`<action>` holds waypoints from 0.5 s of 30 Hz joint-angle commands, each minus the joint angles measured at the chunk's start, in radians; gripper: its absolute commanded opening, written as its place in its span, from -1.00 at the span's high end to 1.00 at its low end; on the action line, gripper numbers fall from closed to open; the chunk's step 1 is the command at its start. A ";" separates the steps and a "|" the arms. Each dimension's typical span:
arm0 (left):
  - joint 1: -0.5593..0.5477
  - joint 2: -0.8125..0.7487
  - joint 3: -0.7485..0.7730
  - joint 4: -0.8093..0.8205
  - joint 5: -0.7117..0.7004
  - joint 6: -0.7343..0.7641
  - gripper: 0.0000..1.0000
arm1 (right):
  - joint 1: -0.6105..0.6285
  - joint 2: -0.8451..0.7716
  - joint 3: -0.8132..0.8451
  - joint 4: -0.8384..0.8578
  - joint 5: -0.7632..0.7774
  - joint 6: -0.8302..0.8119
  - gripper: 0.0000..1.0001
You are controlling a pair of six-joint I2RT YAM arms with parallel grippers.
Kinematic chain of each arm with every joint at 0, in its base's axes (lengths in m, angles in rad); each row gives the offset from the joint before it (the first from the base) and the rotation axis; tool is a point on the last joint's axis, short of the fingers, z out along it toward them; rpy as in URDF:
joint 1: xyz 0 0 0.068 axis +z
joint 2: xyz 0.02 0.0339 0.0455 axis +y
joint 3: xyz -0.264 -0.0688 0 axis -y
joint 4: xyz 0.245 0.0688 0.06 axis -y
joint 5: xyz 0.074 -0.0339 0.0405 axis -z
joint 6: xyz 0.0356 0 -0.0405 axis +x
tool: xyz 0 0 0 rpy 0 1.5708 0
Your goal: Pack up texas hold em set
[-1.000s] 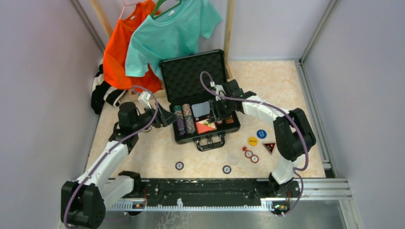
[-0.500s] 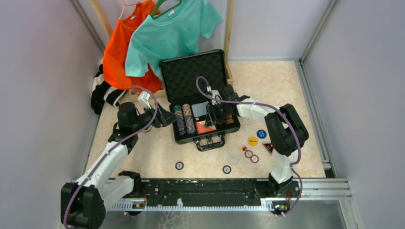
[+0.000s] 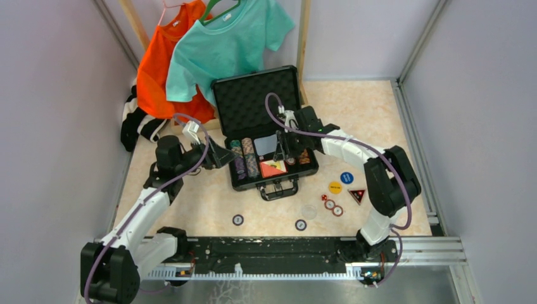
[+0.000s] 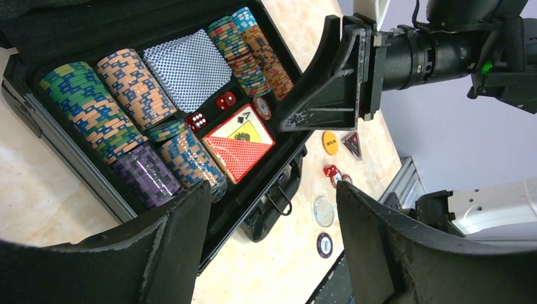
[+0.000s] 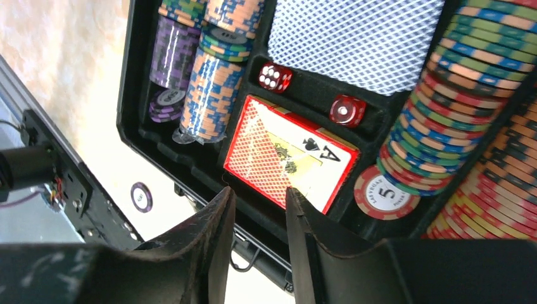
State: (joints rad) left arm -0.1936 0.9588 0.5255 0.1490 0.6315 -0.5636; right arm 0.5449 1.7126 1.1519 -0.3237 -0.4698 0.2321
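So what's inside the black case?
The black case holds rows of poker chips, a red card box, blue-backed cards and two red dice. Anything underneath the chips and box is covered.

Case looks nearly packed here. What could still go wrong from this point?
1. The right gripper hangs mostly closed close over the card box and a red chip lying flat; coming down, it might scatter the chip rows.
2. The yellow button, blue button and stray chips lie outside the case; shutting the lid now would leave them out.
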 commanded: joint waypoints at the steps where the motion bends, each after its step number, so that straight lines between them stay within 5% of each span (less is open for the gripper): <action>1: 0.008 0.017 0.052 0.013 0.032 0.002 -0.56 | -0.040 -0.047 0.013 -0.005 0.061 0.022 0.37; 6: 0.008 0.032 0.093 0.000 0.042 -0.003 -0.52 | -0.040 -0.084 -0.038 -0.033 0.147 0.000 0.84; 15: 0.008 0.043 0.109 -0.007 0.033 0.004 -0.52 | -0.040 -0.020 -0.050 -0.037 0.175 -0.020 1.00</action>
State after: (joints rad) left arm -0.1936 0.9913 0.6075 0.1383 0.6556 -0.5674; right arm 0.5037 1.6798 1.0931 -0.3775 -0.3107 0.2279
